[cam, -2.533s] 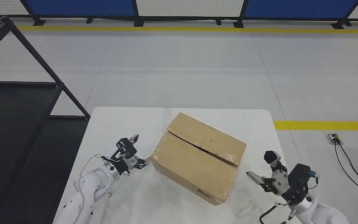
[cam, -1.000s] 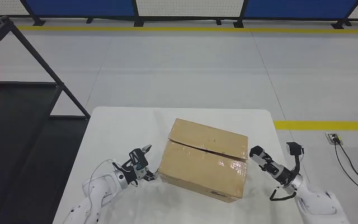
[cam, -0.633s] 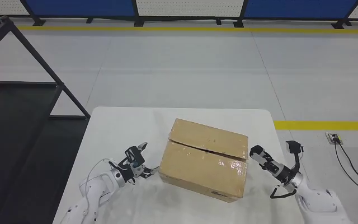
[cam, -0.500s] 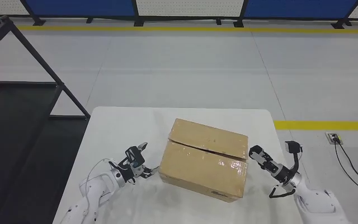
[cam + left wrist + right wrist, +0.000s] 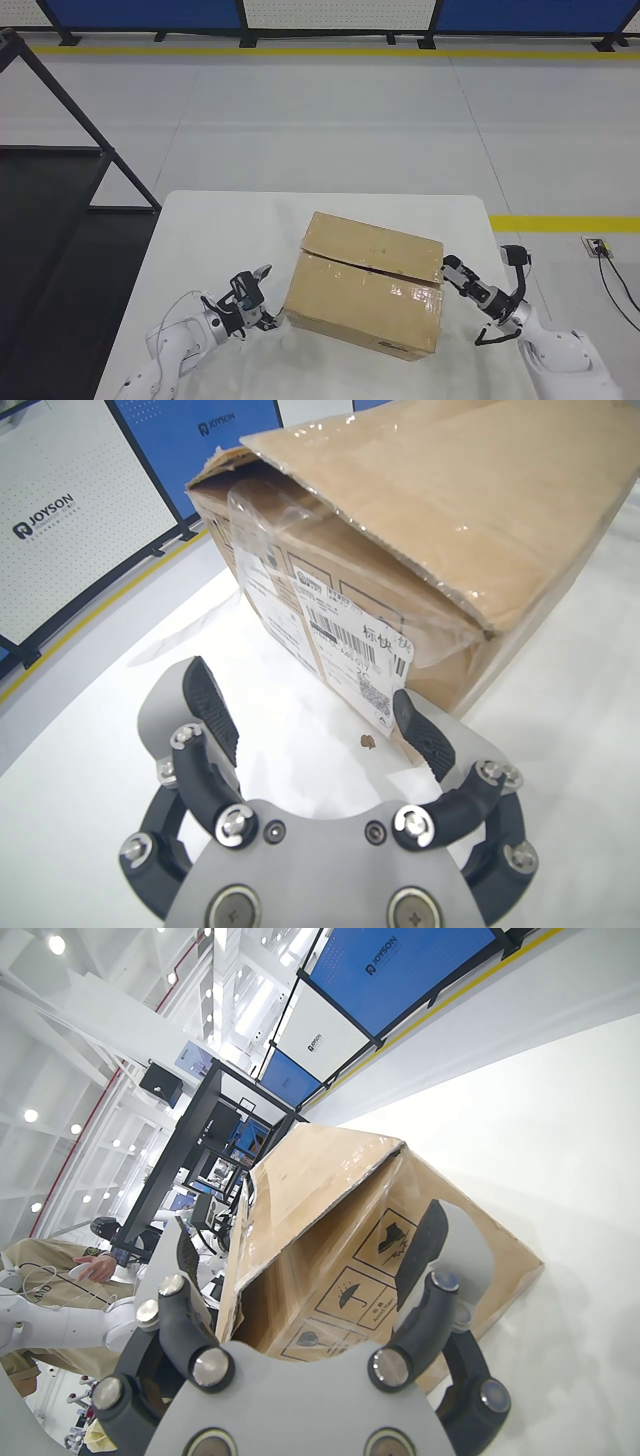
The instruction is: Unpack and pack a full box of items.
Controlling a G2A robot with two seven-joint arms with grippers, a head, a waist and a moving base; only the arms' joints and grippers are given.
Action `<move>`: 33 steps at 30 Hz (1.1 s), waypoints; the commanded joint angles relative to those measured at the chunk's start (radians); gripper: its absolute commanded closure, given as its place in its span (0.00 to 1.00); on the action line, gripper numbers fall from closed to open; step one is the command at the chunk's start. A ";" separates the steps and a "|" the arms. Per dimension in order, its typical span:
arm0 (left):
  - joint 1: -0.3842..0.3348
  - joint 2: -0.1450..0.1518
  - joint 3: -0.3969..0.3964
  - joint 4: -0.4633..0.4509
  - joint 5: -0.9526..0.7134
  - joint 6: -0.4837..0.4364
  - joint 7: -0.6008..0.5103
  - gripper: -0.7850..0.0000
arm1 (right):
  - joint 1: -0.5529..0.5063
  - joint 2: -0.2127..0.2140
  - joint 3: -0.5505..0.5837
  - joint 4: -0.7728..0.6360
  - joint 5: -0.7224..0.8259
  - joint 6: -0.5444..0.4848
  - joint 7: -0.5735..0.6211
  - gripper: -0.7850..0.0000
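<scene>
On the left of the table [image 5: 200, 240], the left claw [image 5: 300, 682] sits spread just beside the labelled end of the cardboard box [image 5: 365, 285], which stands mid-table with flaps slightly lifted. Full, it likely handles heavy and stiff, its tape slick, so take the flaps' free edges. The right claw [image 5: 305, 1223], also spread, faces the opposite end.
</scene>
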State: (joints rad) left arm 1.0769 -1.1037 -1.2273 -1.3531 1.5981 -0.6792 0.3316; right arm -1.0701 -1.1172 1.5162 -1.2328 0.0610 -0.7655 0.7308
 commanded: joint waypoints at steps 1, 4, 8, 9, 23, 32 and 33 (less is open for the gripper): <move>0.000 0.000 0.004 0.001 0.002 -0.004 0.004 0.00 | 0.005 0.001 -0.005 0.000 0.005 0.002 0.003 0.00; 0.000 0.002 0.010 0.000 0.010 -0.013 0.009 0.00 | 0.011 0.003 -0.011 -0.003 0.007 0.004 0.006 0.00; 0.002 0.004 0.015 -0.001 0.021 -0.025 0.018 0.00 | 0.016 0.006 -0.018 -0.008 0.009 0.008 0.007 0.00; 0.002 0.005 0.015 -0.001 0.024 -0.029 0.021 0.00 | 0.018 0.006 -0.021 -0.008 0.009 0.009 0.007 0.00; 0.004 0.008 0.005 0.029 0.011 0.042 0.008 0.00 | 0.042 0.013 -0.030 0.028 0.001 0.028 -0.048 0.00; 0.029 -0.004 -0.055 0.070 -0.281 0.064 0.031 0.00 | -0.027 0.025 0.037 0.023 0.039 -0.003 -0.124 0.00; 0.036 -0.003 -0.065 0.075 -0.318 0.047 0.046 0.00 | -0.034 0.026 0.043 0.021 0.041 -0.003 -0.128 0.00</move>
State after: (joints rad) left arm 1.1063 -1.1077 -1.2819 -1.2831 1.3173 -0.6175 0.3635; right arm -1.0983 -1.0921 1.5537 -1.2100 0.0999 -0.7686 0.6061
